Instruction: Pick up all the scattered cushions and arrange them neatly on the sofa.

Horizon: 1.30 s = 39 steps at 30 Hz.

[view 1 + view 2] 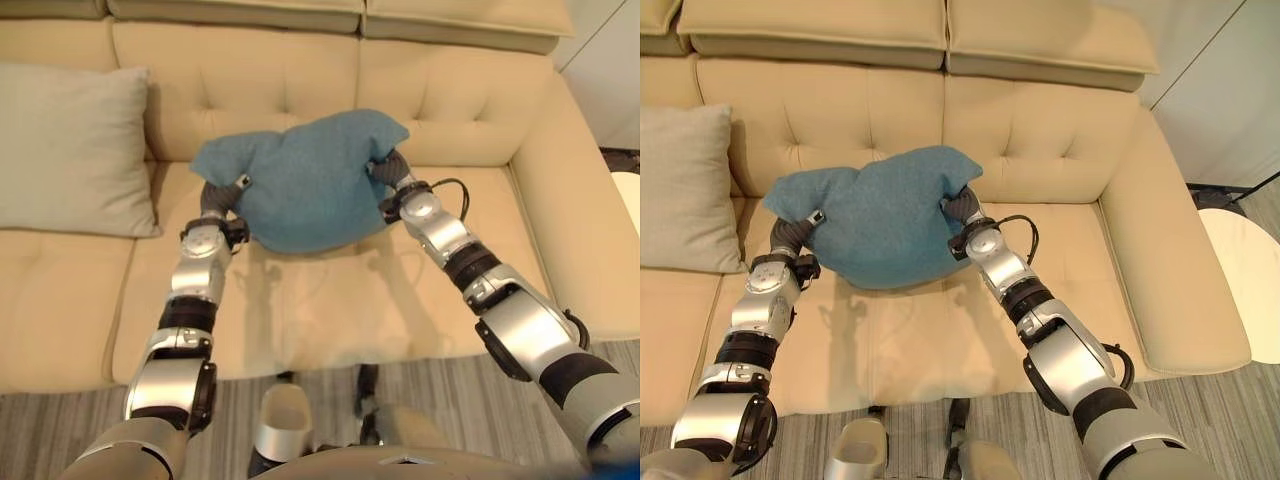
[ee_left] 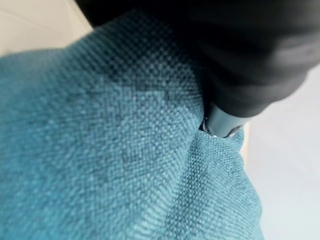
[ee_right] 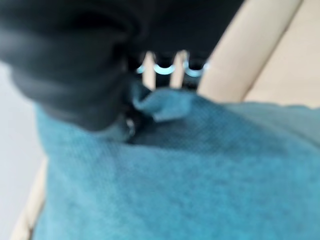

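Sagging between the robot's two hands, the blue cushion hung above the seat of the cream sofa, just in front of the tufted backrest and clear of the seat cushion below, where its shadow fell. The left hand had that side's edge, its dark ribbed cover pressed into the fabric; in the left wrist view a silver finger dug into a fold of the weave, so it looked pinched on the cloth. The right hand gripped the opposite upper corner, and in the right wrist view the fingers curled over a bunched tuft of blue fabric. Bulging unevenly and drooping in the middle, the cushion appeared soft, light and loosely stuffed, likely to deform rather than slip; its coarse woven cover probably gave the fingers good purchase. Holding it by two opposite edges seemed sensible, since a single corner grip would have let it dangle and twist. A grey cushion already leaned upright against the backrest at the left end, well apart from the blue one.
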### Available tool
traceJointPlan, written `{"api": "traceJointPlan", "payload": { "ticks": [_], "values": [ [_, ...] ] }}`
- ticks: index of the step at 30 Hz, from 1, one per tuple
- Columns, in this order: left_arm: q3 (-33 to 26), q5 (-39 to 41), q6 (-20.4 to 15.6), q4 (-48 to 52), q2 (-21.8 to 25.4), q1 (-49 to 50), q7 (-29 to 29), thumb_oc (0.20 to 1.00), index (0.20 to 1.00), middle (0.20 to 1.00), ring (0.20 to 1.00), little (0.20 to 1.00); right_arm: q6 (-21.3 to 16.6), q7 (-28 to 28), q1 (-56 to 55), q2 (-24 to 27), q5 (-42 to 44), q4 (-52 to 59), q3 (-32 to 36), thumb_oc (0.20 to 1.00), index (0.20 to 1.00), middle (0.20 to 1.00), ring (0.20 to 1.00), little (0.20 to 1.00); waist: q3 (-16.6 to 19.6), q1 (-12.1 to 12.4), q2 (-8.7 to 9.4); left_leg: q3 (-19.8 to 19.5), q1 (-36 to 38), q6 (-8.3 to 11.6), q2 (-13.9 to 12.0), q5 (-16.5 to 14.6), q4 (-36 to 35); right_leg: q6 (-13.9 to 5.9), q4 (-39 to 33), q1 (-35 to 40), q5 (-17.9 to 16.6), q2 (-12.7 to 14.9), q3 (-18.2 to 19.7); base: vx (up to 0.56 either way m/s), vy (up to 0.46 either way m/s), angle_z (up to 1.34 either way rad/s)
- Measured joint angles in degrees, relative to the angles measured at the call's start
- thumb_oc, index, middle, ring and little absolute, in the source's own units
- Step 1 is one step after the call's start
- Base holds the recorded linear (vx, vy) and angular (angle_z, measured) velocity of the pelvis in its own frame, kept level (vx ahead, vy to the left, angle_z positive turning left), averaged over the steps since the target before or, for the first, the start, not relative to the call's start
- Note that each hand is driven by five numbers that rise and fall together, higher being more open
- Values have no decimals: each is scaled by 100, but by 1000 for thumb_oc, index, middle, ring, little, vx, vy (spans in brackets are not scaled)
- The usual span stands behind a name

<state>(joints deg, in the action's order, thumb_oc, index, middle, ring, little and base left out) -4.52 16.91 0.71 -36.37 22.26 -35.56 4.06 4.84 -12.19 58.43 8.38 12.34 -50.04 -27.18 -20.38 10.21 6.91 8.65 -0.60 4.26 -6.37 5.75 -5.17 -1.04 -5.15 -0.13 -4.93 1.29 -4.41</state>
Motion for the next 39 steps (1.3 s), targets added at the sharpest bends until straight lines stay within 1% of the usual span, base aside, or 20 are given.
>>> {"api": "traceJointPlan", "payload": {
  "ticks": [7,8,9,10,11,12,15,16,18,20,24,28,30,32,33,34,35,36,38,39],
  "values": [
    [322,236,-16,-677,278,-872,-30,200,200,200,200,200,-165,-85,604,-60,155,-734,13,200,200,200,200,200,-274,19,-26,16,-83,14,-40,32,3,-8,1,-96,-62,-34,-1,-74,-9,-2],
    [414,273,-47,-835,317,-1048,-34,624,624,624,624,624,-165,-94,734,-57,184,-857,12,200,200,200,200,200,-319,23,-33,14,-119,23,-60,38,7,-4,1,-126,-67,-40,-3,-69,-16,1],
    [408,282,-54,-879,327,-1121,-32,815,815,815,815,815,-167,-107,801,-58,207,-895,8,200,200,200,200,200,-334,19,-30,11,-149,26,-60,45,8,-1,1,-155,-74,-45,-4,-72,-14,1],
    [446,354,-128,-1213,336,-1355,-32,1000,1000,1000,1000,1000,-198,-120,988,-72,215,-1150,-27,360,360,360,360,360,-359,26,-37,6,-191,31,-63,54,14,13,1,-190,-88,-59,-9,-58,-14,2],
    [450,429,-129,-1357,335,-1476,-28,1000,1000,1000,1000,1000,-199,-130,1082,-77,221,-1266,-26,696,696,696,696,696,-359,26,-37,-2,-220,41,-70,63,17,16,1,-215,-92,-66,-21,-122,-23,5],
    [512,489,-154,-1578,350,-1688,-21,1000,1000,1000,1000,1000,-202,-141,1226,-79,244,-1403,-29,1000,1000,1000,1000,1000,-373,29,-35,-18,-256,50,-82,76,16,19,1,-244,-94,-77,-59,-122,-34,6],
    [822,505,-236,-2492,455,-2465,15,1000,1000,1000,1000,1000,-209,-159,1883,-137,367,-2047,-115,1000,1000,1000,1000,1000,-494,38,-57,-68,-328,71,-113,106,24,51,1,-296,-118,-108,-124,-69,-23,7],
    [927,506,-238,-2596,502,-2613,15,1000,1000,1000,1000,1000,-211,-162,2028,-138,407,-2129,-149,1000,1000,1000,1000,1000,-494,40,-57,-86,-392,75,-119,119,32,70,1,-348,-133,-115,-138,-90,-35,7],
    [1205,610,-278,-3102,601,-3093,18,1000,1000,1000,1000,1000,-238,-184,2481,-135,434,-2412,-178,1000,1000,1000,1000,1000,-581,107,-91,-90,-470,85,-144,154,31,91,2,-425,-169,-137,-142,-53,-21,-1],
    [1538,687,-258,-3498,775,-3420,19,1000,1000,1000,1000,1000,-301,-206,2739,-125,433,-2483,-255,1000,1000,1000,1000,1000,-584,164,-89,-92,-560,93,-158,159,36,104,2,-513,-179,-157,-141,-35,5,-2],
    [1774,683,-247,-3620,970,-3516,1,1000,1000,1000,1000,1000,-465,-240,2971,-67,431,-2532,-298,1000,1000,1000,1000,1000,-586,239,-84,-136,-658,97,-172,161,55,113,2,-578,-185,-169,-168,-44,17,6],
    [1813,683,-209,-3854,1241,-3567,-52,1000,1000,1000,1000,1000,-565,-265,3228,-29,428,-2634,-438,1000,1000,1000,1000,1000,-586,288,-82,-141,-663,98,-170,160,37,136,2,-585,-202,-167,-199,-7,19,1],
    [1975,678,-208,-3873,1443,-3581,-145,1000,1000,1000,1000,1000,-666,-213,3285,118,427,-2644,-517,1000,1000,1000,1000,1000,-587,326,-82,-145,-664,98,-168,160,37,144,2,-582,-208,-166,-219,0,0,0],
    [2037,671,-209,-3879,1590,-3584,-158,1000,1000,1000,1000,1000,-671,-205,3321,231,426,-2661,-536,1000,1000,1000,1000,1000,-587,352,-82,-150,-662,98,-165,160,36,147,2,-576,-211,-164,-221,2,46,3],
    [2065,671,-200,-3850,1772,-3585,-174,1000,1000,1000,1000,1000,-685,-175,3339,364,426,-2690,-610,1000,1000,1000,1000,1000,-587,360,-82,-156,-650,97,-157,161,35,146,3,-558,-213,-160,-236,1,58,5],
    [2271,667,-201,-3807,1939,-3585,-178,1000,1000,1000,1000,1000,-702,-146,3339,520,419,-2691,-780,1000,1000,1000,1000,1000,-588,360,-80,-162,-647,96,-158,162,35,145,2,-548,-214,-160,-251,2,28,7],
    [2288,668,-202,-3801,2049,-3586,-163,1000,1000,1000,1000,1000,-703,-158,3339,645,423,-2692,-831,1000,1000,1000,1000,1000,-587,368,-80,-173,-638,96,-154,162,36,145,2,-533,-214,-155,-260,4,31,7],
    [2305,665,-183,-3706,2283,-3579,-164,1000,1000,1000,1000,1000,-710,-150,3345,910,412,-2659,-901,1000,1000,1000,1000,1000,-587,385,-80,-172,-621,91,-147,167,36,142,2,-515,-217,-149,-268,0,0,0],
    [2297,658,-162,-3363,2657,-3459,-213,1000,1000,1000,1000,1000,-703,-121,3338,1265,361,-2577,-992,1000,1000,1000,1000,1000,-588,441,-80,-162,-590,84,-145,172,29,138,2,-500,-233,-144,-264,27,45,-5],
    [2284,655,-159,-3331,2773,-3450,-234,1000,1000,1000,1000,1000,-696,-114,3338,1357,339,-2577,-991,1000,1000,1000,1000,1000,-588,468,-80,-142,-543,84,-144,172,23,141,2,-472,-238,-144,-263,26,42,-8]
  ]
}}
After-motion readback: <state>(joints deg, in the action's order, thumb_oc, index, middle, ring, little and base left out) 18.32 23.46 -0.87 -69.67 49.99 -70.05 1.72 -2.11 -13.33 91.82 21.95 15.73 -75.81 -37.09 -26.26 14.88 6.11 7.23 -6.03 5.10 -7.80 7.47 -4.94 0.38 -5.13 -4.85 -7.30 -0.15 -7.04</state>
